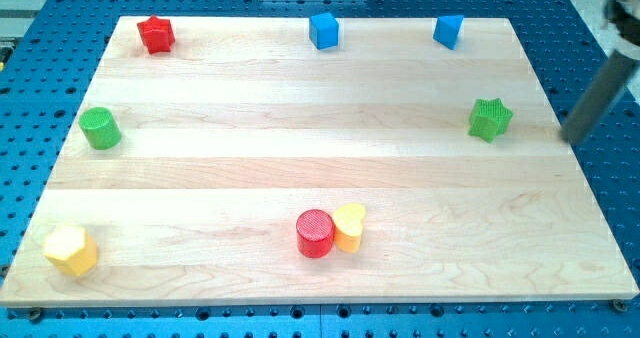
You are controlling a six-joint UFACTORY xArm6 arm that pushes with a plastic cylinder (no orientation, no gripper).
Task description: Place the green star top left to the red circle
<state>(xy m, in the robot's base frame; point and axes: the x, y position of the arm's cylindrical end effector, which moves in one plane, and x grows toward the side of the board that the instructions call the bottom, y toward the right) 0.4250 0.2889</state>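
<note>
The green star (pixel 490 118) lies near the board's right edge, in the upper half of the view. The red circle (pixel 314 233) stands near the bottom middle, touching a yellow heart (pixel 350 226) on its right. My tip (pixel 570 138) is at the view's right, just off the board's right edge, to the right of the green star and slightly lower, with a gap between them.
A red star (pixel 155 34) is at the top left. A blue cube (pixel 323 30) and another blue block (pixel 448 30) sit along the top edge. A green cylinder (pixel 100 128) is at the left edge. A yellow hexagon (pixel 70 250) is at the bottom left.
</note>
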